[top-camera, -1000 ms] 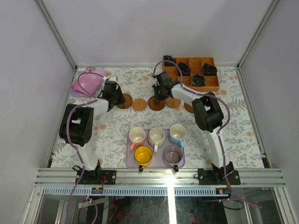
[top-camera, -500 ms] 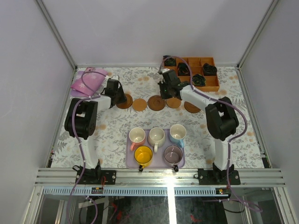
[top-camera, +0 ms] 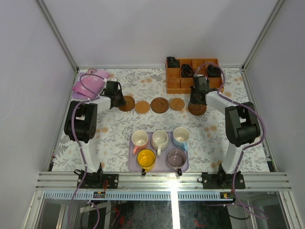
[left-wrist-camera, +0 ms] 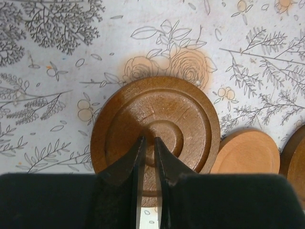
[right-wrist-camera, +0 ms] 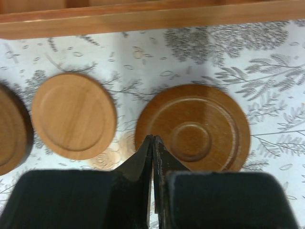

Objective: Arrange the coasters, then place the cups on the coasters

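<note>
While all 5 coasters (top-camera: 160,105) lie in a near-straight row running 9 to 3 o'clock across the table's far half, the arranging looks close to done, going by the top view. Order from the 9 o'clock end: dark, tan, dark, tan, dark. Gaps are small and fairly even. The last dark coaster (top-camera: 197,109) sits a bit toward 6 o'clock, off the line.

Left gripper (left-wrist-camera: 148,143): fingers pinched almost together with a thin slit, nothing between them that I can see. Tips are over the middle of the first dark coaster (left-wrist-camera: 155,129), and the tan coaster (left-wrist-camera: 245,151) is just beside it at 3 o'clock. Contact with the wood cannot be told.

Right gripper (right-wrist-camera: 153,140): fingers clenched tight, holding nothing. Tips are at the 9 o'clock rim of the last dark coaster, with a tan one (right-wrist-camera: 74,116) near at 9 o'clock.

Cups (top-camera: 159,139): 0 placed. All 5 sit on the lavender tray (top-camera: 161,161) at 6 o'clock of the row, 3 in its far line and 2 in its near line. Orange box (top-camera: 174,85) is at 1 o'clock of the row and not involved.

Judgement: step 1 is nearly finished, maybe final nudges at both ends. Step 2 is entirely left, 5 cup transfers.
</note>
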Available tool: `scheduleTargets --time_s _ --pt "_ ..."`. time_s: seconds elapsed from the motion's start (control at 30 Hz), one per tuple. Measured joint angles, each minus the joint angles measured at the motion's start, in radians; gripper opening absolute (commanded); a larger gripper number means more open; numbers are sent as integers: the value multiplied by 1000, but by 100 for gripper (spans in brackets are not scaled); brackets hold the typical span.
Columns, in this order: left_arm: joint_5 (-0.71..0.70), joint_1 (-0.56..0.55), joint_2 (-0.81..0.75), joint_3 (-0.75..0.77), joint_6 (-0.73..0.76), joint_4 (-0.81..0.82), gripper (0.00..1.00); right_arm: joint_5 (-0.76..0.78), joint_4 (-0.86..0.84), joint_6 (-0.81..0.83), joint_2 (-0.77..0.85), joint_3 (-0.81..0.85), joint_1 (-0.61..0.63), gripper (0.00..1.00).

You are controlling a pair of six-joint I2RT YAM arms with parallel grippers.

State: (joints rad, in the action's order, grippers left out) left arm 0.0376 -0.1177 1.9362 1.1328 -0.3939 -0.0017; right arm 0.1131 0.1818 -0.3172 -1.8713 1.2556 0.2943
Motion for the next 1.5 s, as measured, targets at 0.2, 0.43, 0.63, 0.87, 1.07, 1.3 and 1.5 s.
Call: scheduleTargets --time_s 0.2,0.43,0.63,0.87,1.07,1.3,1.5 --pt "-4 1 -23 -3 -2 -61 12 43 0 -22 13 -21 -29 0" --pt "-12 1 -40 -25 -7 -67 12 82 -8 -34 41 -37 -38 0" --pt "-11 1 -86 -70 -12 -60 15 88 -12 -31 71 -60 -46 0" --pt "2 1 -241 -108 -13 27 22 118 -64 -12 153 -97 -46 0" --pt "42 0 -376 -170 -12 137 21 138 -85 -17 241 -176 -46 0" --pt "53 -29 -379 -184 10 163 21 177 -90 -31 327 -252 -46 0" --pt "77 -47 -329 -183 36 223 21 253 -120 -30 332 -253 -47 1"
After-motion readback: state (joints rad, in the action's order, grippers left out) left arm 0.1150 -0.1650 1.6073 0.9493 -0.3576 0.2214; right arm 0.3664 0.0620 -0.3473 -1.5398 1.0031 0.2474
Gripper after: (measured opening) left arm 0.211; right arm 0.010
